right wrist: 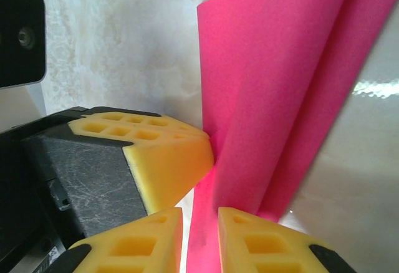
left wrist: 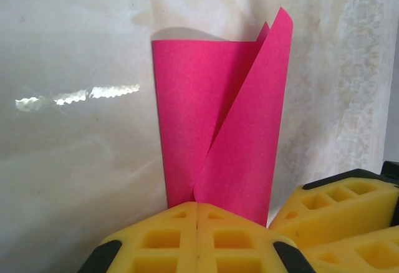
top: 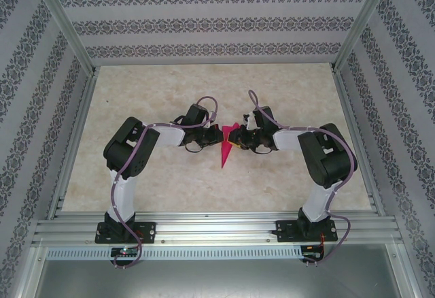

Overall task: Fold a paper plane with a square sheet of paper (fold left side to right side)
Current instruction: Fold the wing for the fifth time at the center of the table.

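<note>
We see the plane [top: 225,147] between the left gripper [top: 212,135] and the right gripper [top: 240,139], which meet tip to tip over the middle of the table [top: 170,87].

The left gripper has its 2 yellow fingers [left wrist: 156,242] pressed flush together with no gap. The plane's crease runs straight into the seam between them, so it pinches the pink paper at that fold. Ahead of those fingertips the plane spreads as 2 overlapping flaps, and the flap on the right lies over the other and ends in a slanted edge. Just to the right of the left fingertips, the right gripper's fingers [left wrist: 340,207] reach in beside the same near edge of the paper.

The right gripper is nearly closed: its 2 fingers [right wrist: 268,245] leave only a slim slot, and a strip of pink shows in that slot, but it does not grip the plane. Beyond its tips the paper runs on as long folded bands leaning to the right. To the left of its tips, a finger of the left gripper [right wrist: 165,158] touches the plane's side with its point.

From above, the plane is a narrow dart. Its sharp tip points away from both grippers toward the arm bases, while its wide end sits between the 2 sets of fingertips
</note>
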`<act>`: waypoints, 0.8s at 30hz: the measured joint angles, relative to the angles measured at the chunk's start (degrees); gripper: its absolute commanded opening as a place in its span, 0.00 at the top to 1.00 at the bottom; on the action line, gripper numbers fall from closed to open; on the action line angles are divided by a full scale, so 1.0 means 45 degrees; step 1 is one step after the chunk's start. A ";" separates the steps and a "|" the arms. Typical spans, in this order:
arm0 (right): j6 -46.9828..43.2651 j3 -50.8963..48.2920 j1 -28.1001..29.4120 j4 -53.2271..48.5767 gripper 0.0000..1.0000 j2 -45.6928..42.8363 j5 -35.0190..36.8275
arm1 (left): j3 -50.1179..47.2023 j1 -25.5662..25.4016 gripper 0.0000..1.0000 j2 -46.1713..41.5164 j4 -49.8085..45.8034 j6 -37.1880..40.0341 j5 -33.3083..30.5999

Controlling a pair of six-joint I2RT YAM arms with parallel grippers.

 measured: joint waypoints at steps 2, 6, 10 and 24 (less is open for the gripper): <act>0.0000 0.0029 0.0000 0.0000 0.77 0.0058 0.0000 | 0.0000 0.0000 1.00 0.0000 0.0000 0.0000 -0.0029; -0.0005 0.0165 0.0000 -0.0005 0.77 0.0223 0.0000 | 0.0044 0.0000 1.00 0.0000 -0.0010 0.0005 -0.0189; -0.0039 0.0189 0.0000 0.0000 0.77 0.0374 0.0010 | 0.0063 0.0000 1.00 0.0000 -0.0034 0.0000 -0.0277; -0.0330 0.0816 0.0063 -0.0937 0.76 0.0835 0.0306 | 0.0175 0.0010 1.00 0.0000 -0.0170 0.0005 -0.0432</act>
